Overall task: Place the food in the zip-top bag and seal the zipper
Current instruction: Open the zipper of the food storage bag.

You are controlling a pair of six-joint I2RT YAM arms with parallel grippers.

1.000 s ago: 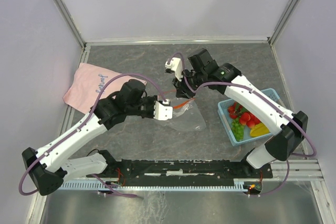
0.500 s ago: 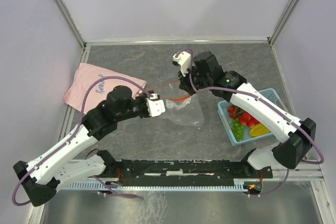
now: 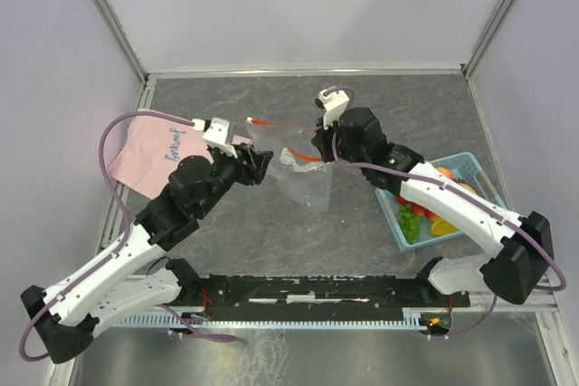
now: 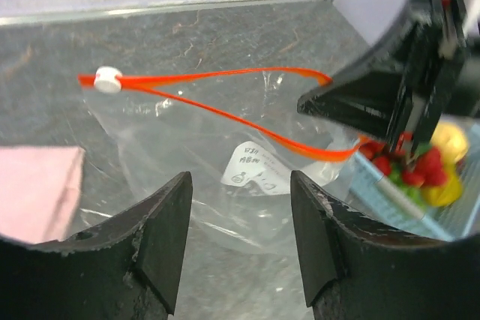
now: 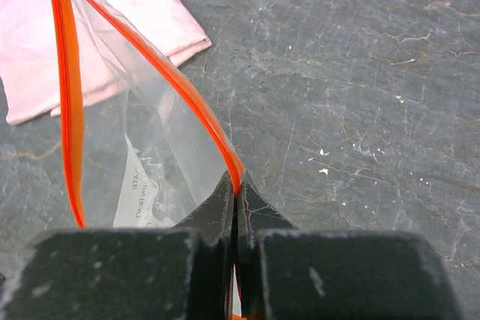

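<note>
- Zip-top bag hangs over mid-desk, mouth gaping, its zipper spread in a loop.
- Right hand is pinched tight on one end of the zipper.
- Left hand stands wide, just short of the bag, gripping nothing.
- Food lies in the blue basket by the desk's right edge.

We are seeing a glossy, crinkly clear plastic zip-top bag with a smooth orange-red plastic zipper beyond the matt, scuffed black fingers of the left gripper, a matt pink cloth left of them, over a matt, veined grey table.
</note>
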